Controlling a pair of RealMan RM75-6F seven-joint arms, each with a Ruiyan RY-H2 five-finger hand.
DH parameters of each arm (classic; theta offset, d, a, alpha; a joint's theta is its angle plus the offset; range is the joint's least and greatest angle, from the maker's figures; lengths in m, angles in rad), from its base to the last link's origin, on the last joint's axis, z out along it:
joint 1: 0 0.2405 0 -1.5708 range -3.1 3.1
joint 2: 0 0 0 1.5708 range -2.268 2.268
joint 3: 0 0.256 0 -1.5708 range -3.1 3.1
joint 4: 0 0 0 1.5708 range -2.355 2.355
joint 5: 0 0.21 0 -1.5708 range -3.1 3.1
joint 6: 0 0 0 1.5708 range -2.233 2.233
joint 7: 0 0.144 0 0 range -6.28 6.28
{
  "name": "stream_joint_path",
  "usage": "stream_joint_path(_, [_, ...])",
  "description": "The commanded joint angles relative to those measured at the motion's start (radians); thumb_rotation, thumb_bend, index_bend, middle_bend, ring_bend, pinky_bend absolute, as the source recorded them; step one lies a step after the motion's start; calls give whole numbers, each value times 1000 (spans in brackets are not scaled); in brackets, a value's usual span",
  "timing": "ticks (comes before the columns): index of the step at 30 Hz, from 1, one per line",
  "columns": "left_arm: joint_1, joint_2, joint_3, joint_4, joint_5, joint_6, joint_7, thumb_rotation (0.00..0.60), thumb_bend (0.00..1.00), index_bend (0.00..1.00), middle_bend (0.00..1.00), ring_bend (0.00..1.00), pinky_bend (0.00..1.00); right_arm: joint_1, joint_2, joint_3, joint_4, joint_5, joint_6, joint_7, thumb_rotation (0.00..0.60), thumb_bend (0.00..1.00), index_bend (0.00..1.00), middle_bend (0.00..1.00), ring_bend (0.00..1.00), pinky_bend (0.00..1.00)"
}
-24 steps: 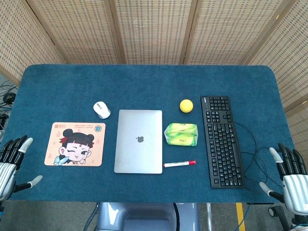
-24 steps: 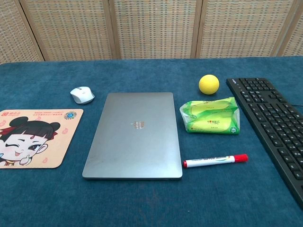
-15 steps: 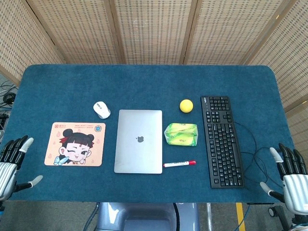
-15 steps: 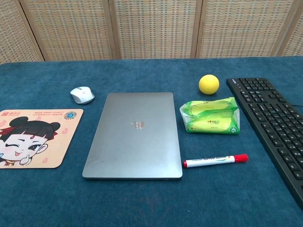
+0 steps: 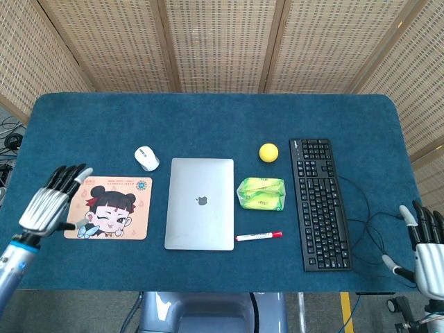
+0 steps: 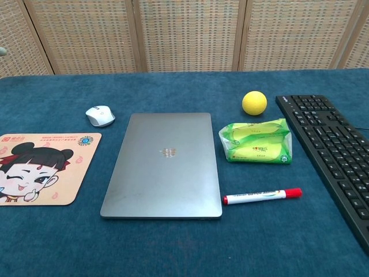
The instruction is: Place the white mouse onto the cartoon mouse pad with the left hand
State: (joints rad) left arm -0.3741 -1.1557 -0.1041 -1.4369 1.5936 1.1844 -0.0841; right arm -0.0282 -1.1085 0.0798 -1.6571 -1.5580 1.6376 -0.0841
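Note:
The white mouse [image 5: 146, 157] [image 6: 100, 115] lies on the blue table, just behind the cartoon mouse pad [image 5: 109, 207] [image 6: 43, 167] and left of the laptop. My left hand [image 5: 53, 202] hovers over the pad's left edge with its fingers spread and nothing in it. It is well short of the mouse. My right hand [image 5: 427, 240] stays at the table's near right corner, fingers apart and empty. Neither hand's body shows in the chest view.
A closed grey laptop [image 5: 200, 203] lies mid-table. To its right are a green tissue pack [image 5: 261, 193], a red-capped marker [image 5: 258, 236], a yellow ball [image 5: 268, 152] and a black keyboard [image 5: 318, 202] with its cable.
My left hand has come down from the near left table edge and moved in and forward over the pad's left edge. The right hand has sunk slightly. The mouse has not moved.

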Motion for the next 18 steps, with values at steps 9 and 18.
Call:
stream_joint_path(9, [-451,-487,29,931,92,-346,-417,600,20,0,0,0,1,22,-29,49,18,115,-48,-56,600,0,0,0,0,0])
stream_joint_path(18, [-573,-649,162,1207,181,-425,-566,600,50,0,0,0,35,36,-52,68,53,184,-85,-90,600,0,0,0,0,0])
